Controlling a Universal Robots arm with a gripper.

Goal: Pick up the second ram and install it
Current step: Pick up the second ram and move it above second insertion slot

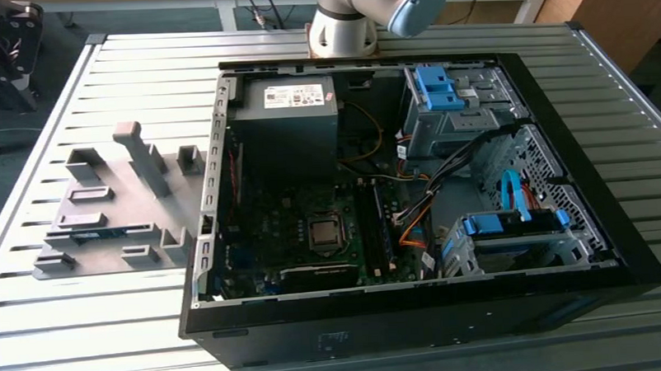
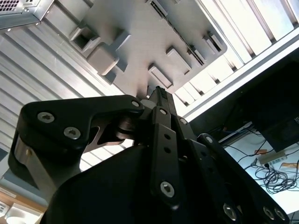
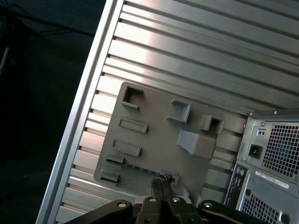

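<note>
1. I'm working the pick-up step: gripper [image 3: 161,181] hovering over the grey fixture plate [image 3: 154,121], clenched, gripping nothing.
2. Second ram [image 1: 99,233] is lying in its fixture slot (outside the case [image 1: 368,320]), ungrasped.
3. My judgement: grasping is calling for parted jaws, squared to its thin edge.

arm [image 1: 341,28]: silver-grey rounded joint housing, exterior view | cap [image 1: 418,5]: pale blue, at 2 o'clock from that housing | gripper [image 2: 158,93]: matte black, flat linkage bars, rounded knuckle plates, narrow finger bars | screws [image 2: 167,188]: silver socket-heads along bars and at pivots | bracket [image 2: 21,156]: brushed grey metal edge beside one knuckle
</note>
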